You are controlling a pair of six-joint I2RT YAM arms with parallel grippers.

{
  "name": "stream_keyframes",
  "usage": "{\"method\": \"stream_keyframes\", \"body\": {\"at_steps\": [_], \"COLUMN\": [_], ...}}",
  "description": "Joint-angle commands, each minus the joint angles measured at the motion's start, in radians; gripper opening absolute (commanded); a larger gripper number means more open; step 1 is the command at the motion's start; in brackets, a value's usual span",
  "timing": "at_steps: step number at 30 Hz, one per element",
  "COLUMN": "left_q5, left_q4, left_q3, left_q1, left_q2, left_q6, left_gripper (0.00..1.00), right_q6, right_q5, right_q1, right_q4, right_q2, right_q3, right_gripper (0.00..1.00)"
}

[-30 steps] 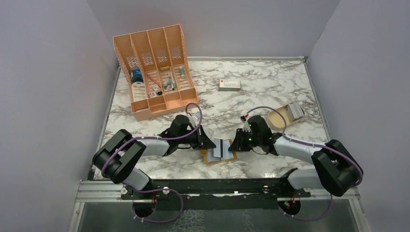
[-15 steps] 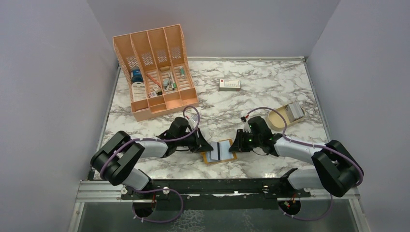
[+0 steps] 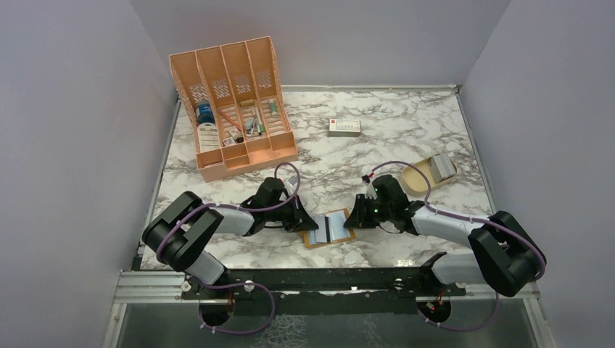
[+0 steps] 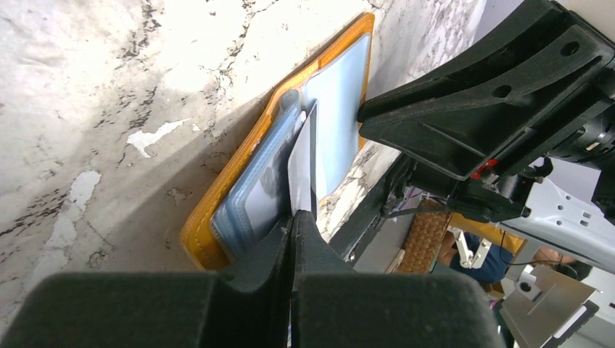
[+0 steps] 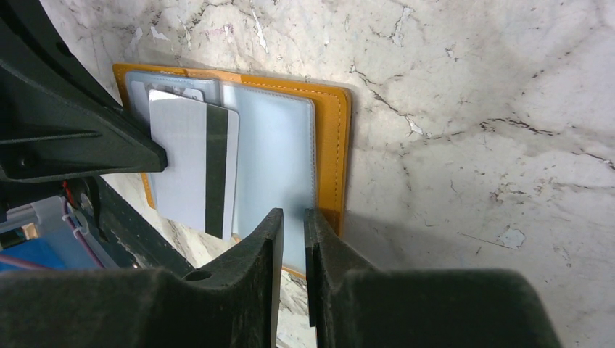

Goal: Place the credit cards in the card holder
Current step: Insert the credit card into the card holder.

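The mustard-orange card holder lies open on the marble table between my two grippers, its grey-blue pockets up. My left gripper is shut on a grey-silver credit card with a black stripe, held over the holder's left half with its far end at the pocket. In the left wrist view the card shows nearly edge-on over the holder, clamped in the gripper. My right gripper is nearly shut with nothing between its fingers, its tips over the holder's right pocket. More grey cards stand in the tan dish.
The tan oval dish sits at the right, behind my right arm. A large orange desk organiser with small items stands at the back left. A white box with a red mark lies at the back middle.
My left gripper has drawn the card a little to the left, from the holder's middle onto its left half. The right arm has hardly moved.
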Motion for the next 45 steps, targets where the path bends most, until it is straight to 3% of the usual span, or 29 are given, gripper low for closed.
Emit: {"method": "stream_keyframes", "body": {"at_steps": [1,15,45], "left_q5": [-0.046,-0.094,-0.176], "left_q4": [-0.039,-0.149,-0.076], "left_q3": [-0.013,-0.016,0.04], "left_q1": [0.004,0.004,-0.042], "left_q2": [0.004,-0.053,0.024], "left_q6": [-0.029,-0.042,-0.042], "left_gripper": [0.0,0.0,0.0], "right_q6": [-0.016,-0.02,0.051], "right_q5": [0.035,0.038,0.057], "right_q1": [0.008,0.008,0.008], "right_q4": [-0.002,-0.01,-0.047], "right_q2": [-0.002,-0.015,-0.07], "right_q3": [-0.018,-0.014,-0.019], "right_gripper": [0.17,0.17,0.16]}}
